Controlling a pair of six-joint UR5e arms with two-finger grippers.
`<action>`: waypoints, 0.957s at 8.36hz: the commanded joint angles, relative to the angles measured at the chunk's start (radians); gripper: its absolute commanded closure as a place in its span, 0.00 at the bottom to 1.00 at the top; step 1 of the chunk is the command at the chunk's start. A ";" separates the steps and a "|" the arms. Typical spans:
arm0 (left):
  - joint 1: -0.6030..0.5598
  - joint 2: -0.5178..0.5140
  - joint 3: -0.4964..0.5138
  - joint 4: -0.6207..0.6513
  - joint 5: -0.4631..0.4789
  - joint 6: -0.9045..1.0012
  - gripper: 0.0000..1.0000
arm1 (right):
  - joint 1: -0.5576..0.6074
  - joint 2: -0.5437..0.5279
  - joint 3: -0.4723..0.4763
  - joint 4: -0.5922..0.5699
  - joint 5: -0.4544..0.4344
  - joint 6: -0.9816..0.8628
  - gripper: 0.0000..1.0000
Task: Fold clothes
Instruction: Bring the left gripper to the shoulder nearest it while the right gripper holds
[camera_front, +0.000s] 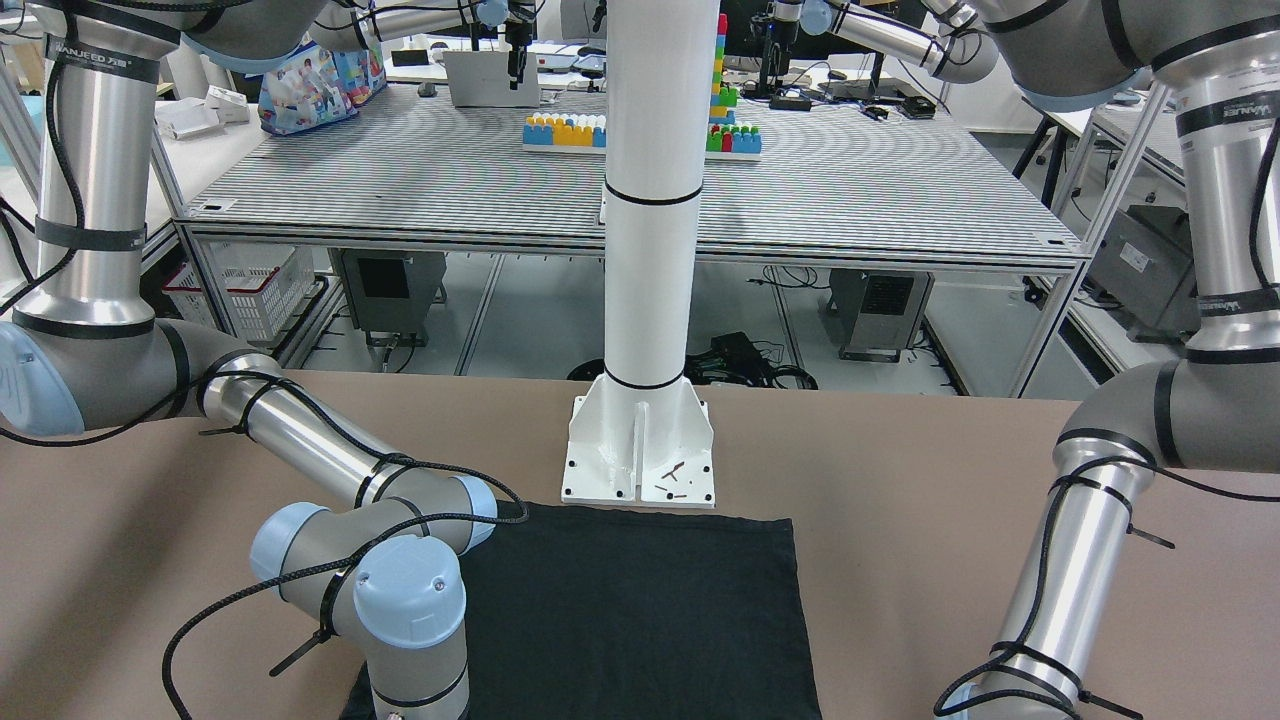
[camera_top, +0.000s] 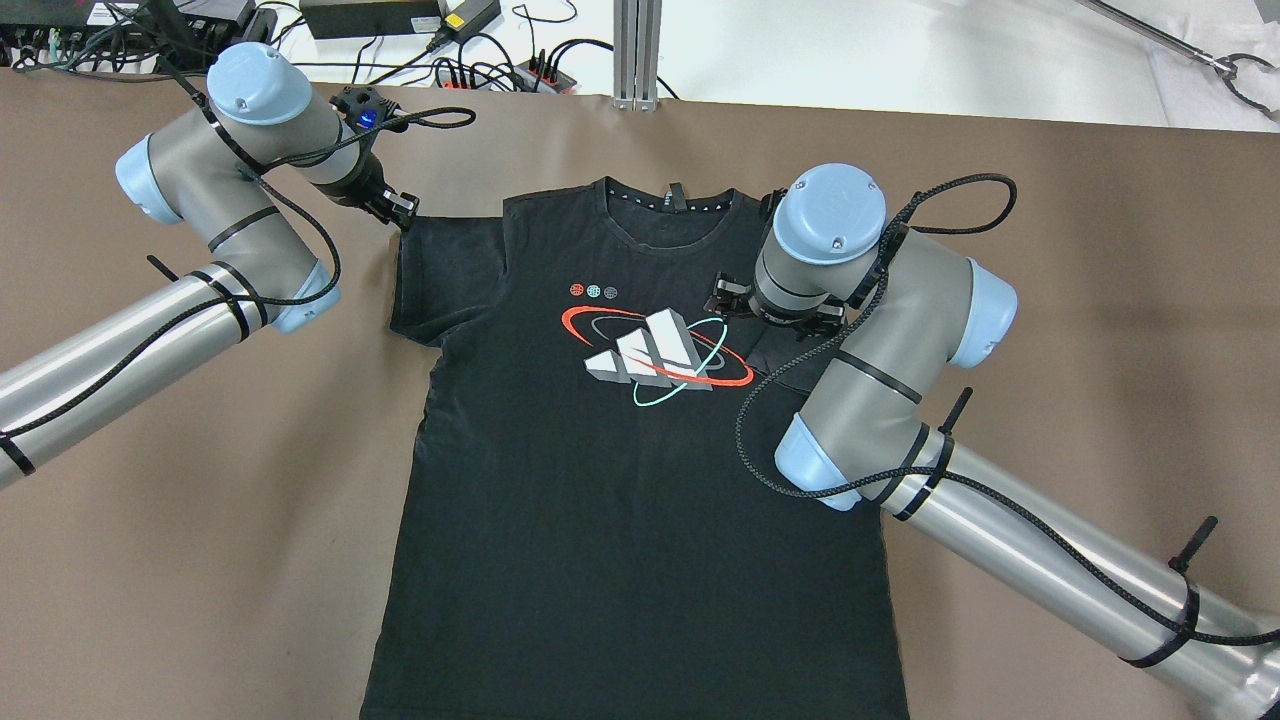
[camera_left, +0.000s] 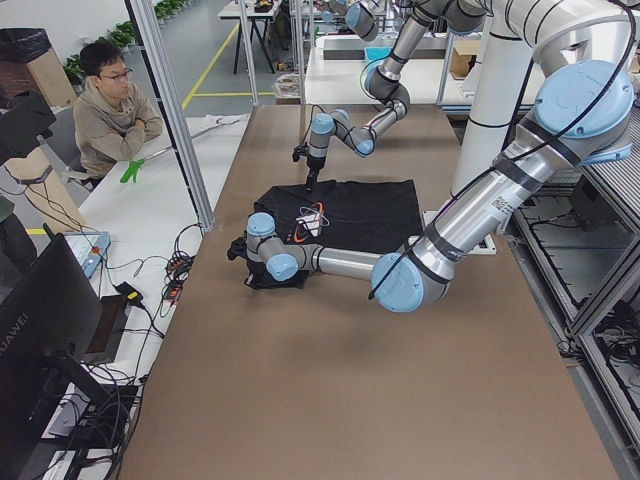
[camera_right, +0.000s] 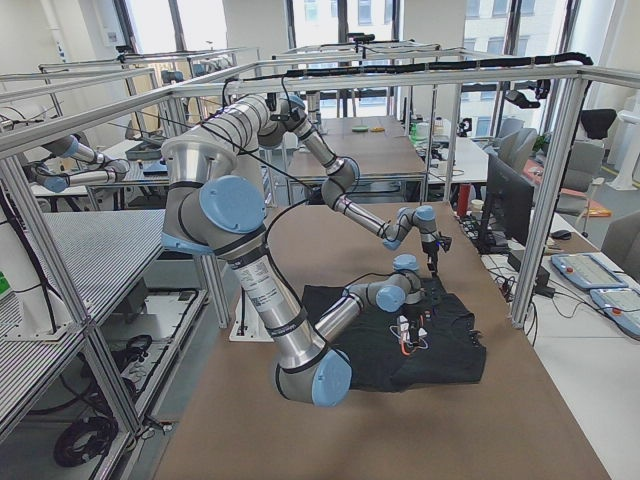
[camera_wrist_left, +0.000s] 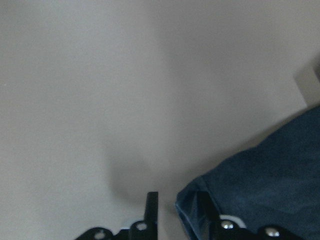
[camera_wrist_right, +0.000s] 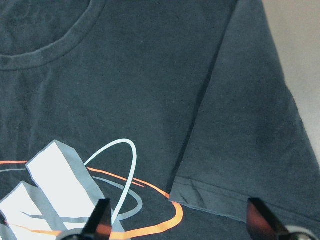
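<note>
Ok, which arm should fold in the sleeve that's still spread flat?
Left. The left pincer, open, sits at the outer edge of the spread sleeve of the T-shirt. The right pincer hovers over the other sleeve, already folded onto the chest.

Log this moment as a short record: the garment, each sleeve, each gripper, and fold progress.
garment: black T-shirt, print facing up, lying flat on the brown table
left sleeve: spread out sideways, not folded
right sleeve: folded in over the chest, hem corner lying on the print
left gripper: open, at the left sleeve's outer hem
right gripper: open wide, over the folded right sleeve; contact cannot be told
fold progress: one sleeve in, body not yet folded
</note>
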 joint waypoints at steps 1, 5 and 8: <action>0.000 -0.019 0.033 -0.011 0.002 0.000 0.61 | 0.000 0.001 0.004 0.000 0.000 0.003 0.05; 0.009 -0.021 0.046 -0.013 0.002 0.000 0.66 | 0.000 -0.002 0.028 0.000 0.000 0.009 0.05; 0.021 -0.021 0.047 -0.013 0.000 0.000 0.74 | 0.000 -0.002 0.028 0.000 0.000 0.009 0.05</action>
